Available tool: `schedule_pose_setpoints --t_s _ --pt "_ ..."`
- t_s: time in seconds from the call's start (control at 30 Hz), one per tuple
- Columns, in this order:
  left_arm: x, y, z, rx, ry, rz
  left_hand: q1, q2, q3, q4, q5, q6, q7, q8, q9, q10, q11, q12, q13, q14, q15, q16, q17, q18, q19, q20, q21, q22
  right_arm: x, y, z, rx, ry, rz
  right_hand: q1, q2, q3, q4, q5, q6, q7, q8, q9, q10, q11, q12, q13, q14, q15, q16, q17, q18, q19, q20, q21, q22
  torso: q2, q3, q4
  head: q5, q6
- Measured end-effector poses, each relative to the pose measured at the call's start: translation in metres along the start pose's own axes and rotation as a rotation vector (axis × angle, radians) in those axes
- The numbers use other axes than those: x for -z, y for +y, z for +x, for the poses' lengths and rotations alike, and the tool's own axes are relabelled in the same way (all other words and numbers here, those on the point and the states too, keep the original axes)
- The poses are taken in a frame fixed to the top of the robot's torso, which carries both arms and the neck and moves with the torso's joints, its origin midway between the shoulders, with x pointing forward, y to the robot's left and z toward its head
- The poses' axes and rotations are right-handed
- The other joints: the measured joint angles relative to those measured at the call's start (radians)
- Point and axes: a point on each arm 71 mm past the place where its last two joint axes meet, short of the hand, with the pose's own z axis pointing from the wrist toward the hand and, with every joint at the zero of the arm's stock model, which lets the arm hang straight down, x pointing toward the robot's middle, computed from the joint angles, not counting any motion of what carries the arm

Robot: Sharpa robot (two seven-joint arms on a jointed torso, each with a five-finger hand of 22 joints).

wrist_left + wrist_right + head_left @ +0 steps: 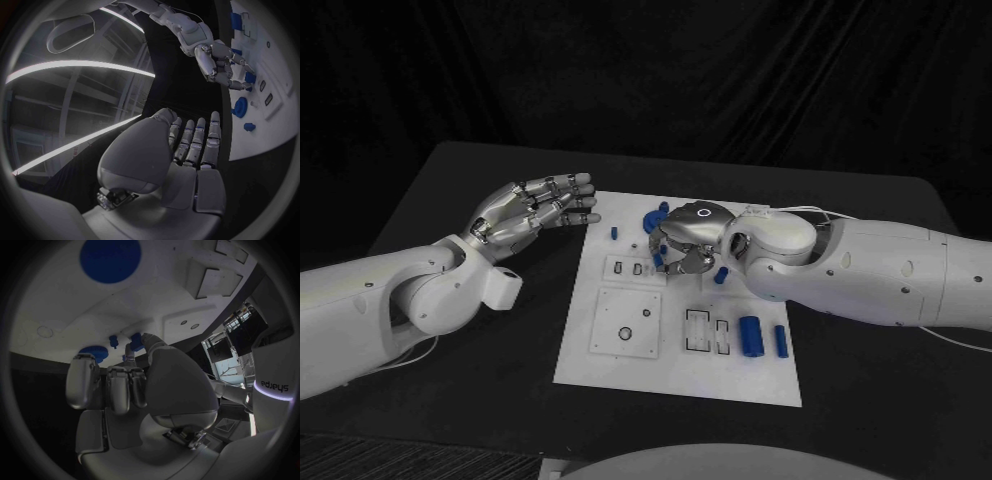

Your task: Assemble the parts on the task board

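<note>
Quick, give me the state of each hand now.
Left hand: open, holding nothing, off the task board.
Right hand: over the board among the blue parts; cannot tell whether it holds one.

**Count on the bench**

One bench [473,180]. One white board [678,375] lies on it. Two arms reach in, each with one hand: left hand [538,212], right hand [687,238]. Blue parts seen from the head camera: two long ones [751,335] side by side, two small pegs [615,232], and others half hidden under the right hand, too covered to count.
</note>
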Motion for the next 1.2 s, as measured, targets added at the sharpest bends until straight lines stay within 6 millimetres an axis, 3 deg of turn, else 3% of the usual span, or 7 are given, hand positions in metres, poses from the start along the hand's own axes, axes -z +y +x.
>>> schedule_pose_setpoints --t_s 0.2,0.47,0.8,0.83,0.87,1.07,1.2 --pt "-0.0001 0.0002 -0.0001 0.000 0.001 -0.002 0.000 0.000 0.003 0.003 0.000 0.000 0.000 0.000 0.000 0.000 0.000 0.000 0.000 0.000 0.000 0.000 0.000 0.000 0.000 0.000 0.000 0.000 -0.0001 0.0000 0.0011 0.000 0.005 0.005 -0.019 0.002 -0.015 -0.008 -0.084 0.000 0.000 0.003 -0.002 0.000 0.000 0.000 0.000 0.000 0.000 0.000 0.000 0.000 0.000 0.000 -0.013 0.000 0.000 0.0000 -0.0002 0.000 -0.002" --pt "0.0000 0.0004 -0.0001 0.001 0.002 -0.004 0.000 0.000 0.003 0.003 0.000 0.000 0.000 0.000 0.000 0.000 0.000 0.000 0.000 0.000 0.000 0.000 0.000 0.000 0.000 0.000 0.000 0.000 0.0002 -0.0003 0.0039 0.000 0.020 0.010 -0.034 -0.001 -0.030 -0.010 -0.131 -0.023 0.003 -0.010 -0.008 0.000 0.000 0.000 0.000 -0.004 0.004 0.000 0.000 0.000 -0.004 0.004 -0.016 0.000 0.000 -0.0001 -0.0008 -0.001 -0.005" --pt "-0.0001 0.0007 -0.0001 0.002 0.003 -0.006 0.000 0.000 0.003 0.003 0.000 0.000 0.000 0.000 0.000 -0.004 0.004 0.000 0.000 0.000 0.000 0.000 0.000 0.000 0.000 0.000 -0.004 0.000 0.0002 -0.0007 0.0049 0.001 0.030 0.013 -0.046 -0.013 -0.052 -0.013 -0.169 -0.097 0.008 -0.088 -0.049 0.000 0.007 0.000 0.000 0.000 0.007 0.000 0.000 0.000 -0.007 0.007 -0.037 0.000 0.000 -0.0001 -0.0009 -0.002 -0.010" --pt "0.0000 0.0008 -0.0002 0.002 0.003 -0.006 0.000 0.000 0.003 0.003 0.000 0.000 0.000 0.000 0.000 -0.004 0.004 0.000 0.000 0.000 0.000 0.000 0.000 0.000 0.000 0.000 -0.004 0.000 0.0002 -0.0007 0.0049 0.001 0.030 0.013 -0.045 -0.012 -0.052 -0.013 -0.173 -0.105 0.008 -0.097 -0.054 0.000 0.007 0.000 0.000 0.000 0.007 0.000 0.000 0.001 -0.007 0.007 -0.041 0.000 0.000 -0.0001 -0.0010 -0.002 -0.011" --pt "0.0000 0.0008 -0.0002 0.002 0.003 -0.006 0.000 0.000 0.003 0.003 0.000 0.000 0.000 0.000 0.000 -0.004 0.004 0.000 0.000 0.000 0.000 0.000 0.000 0.000 0.000 0.000 -0.004 0.000 0.0001 -0.0006 0.0049 0.001 0.031 0.013 -0.045 -0.012 -0.052 -0.013 -0.173 -0.107 0.007 -0.103 -0.057 0.000 0.007 0.000 0.000 0.000 0.007 0.000 0.000 0.015 -0.007 0.007 -0.041 0.000 0.000 -0.0001 -0.0012 -0.002 -0.011" --pt "0.0001 0.0010 -0.0006 0.002 0.002 -0.007 0.000 0.000 0.003 0.003 0.000 0.000 0.000 0.000 0.000 -0.004 0.004 0.000 0.000 0.000 0.000 0.000 0.000 0.000 0.000 0.000 -0.004 0.000 0.0004 -0.0010 0.0051 0.001 0.032 0.015 -0.063 -0.024 -0.076 0.004 -0.231 -0.161 0.011 -0.164 -0.093 0.000 0.007 0.000 0.000 -0.004 0.010 0.000 0.000 0.015 -0.011 0.011 -0.053 0.000 0.000 -0.0001 -0.0013 -0.001 -0.012" --pt "0.0001 0.0010 -0.0008 0.002 0.002 -0.008 0.000 0.000 0.003 0.003 0.000 0.000 0.000 0.000 0.000 -0.004 0.004 0.000 0.000 0.000 0.000 0.000 0.000 0.000 0.000 0.000 -0.004 0.000 0.0023 -0.0034 0.0056 0.001 0.031 0.020 -0.072 -0.031 -0.089 0.017 -0.257 -0.171 0.011 -0.178 -0.106 0.000 0.007 0.000 0.000 -0.004 0.010 0.000 0.000 0.015 -0.011 0.011 -0.053 0.000 0.000 0.0001 -0.0009 -0.001 -0.012"
